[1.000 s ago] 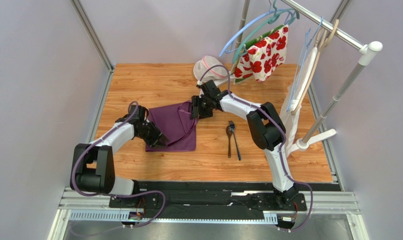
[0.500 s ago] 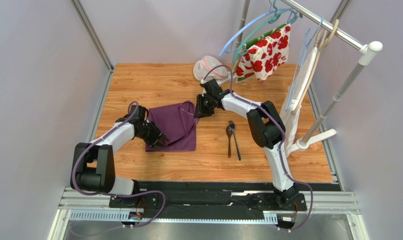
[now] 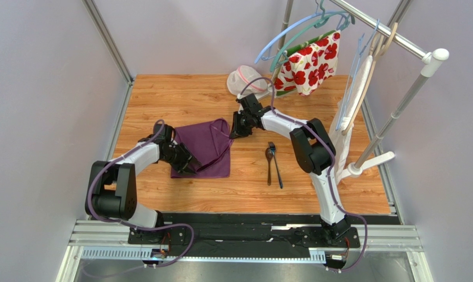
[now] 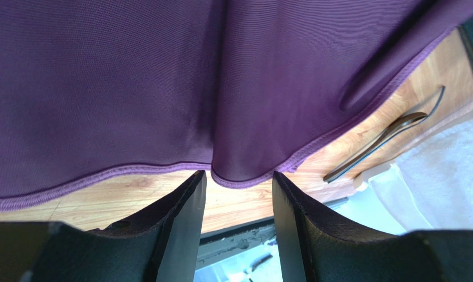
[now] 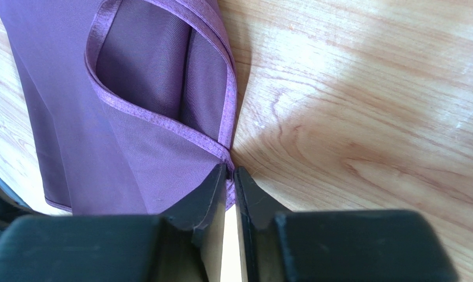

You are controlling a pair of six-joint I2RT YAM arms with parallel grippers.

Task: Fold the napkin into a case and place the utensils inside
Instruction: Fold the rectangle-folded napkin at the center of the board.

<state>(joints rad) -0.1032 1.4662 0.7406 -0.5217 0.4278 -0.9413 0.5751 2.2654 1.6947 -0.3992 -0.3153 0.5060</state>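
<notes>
One napkin (image 3: 206, 148), two dark utensils (image 3: 269, 170)

Robot lab test cell: wood-grain table (image 3: 180, 94), plain grey walls (image 3: 45, 88), aluminium frame rails (image 3: 106, 38), staged clothes rack (image 3: 397, 34).

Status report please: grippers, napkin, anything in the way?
Right gripper shut on napkin corner. Left gripper open at its edge. Utensils lie apart, nothing blocking.
</notes>
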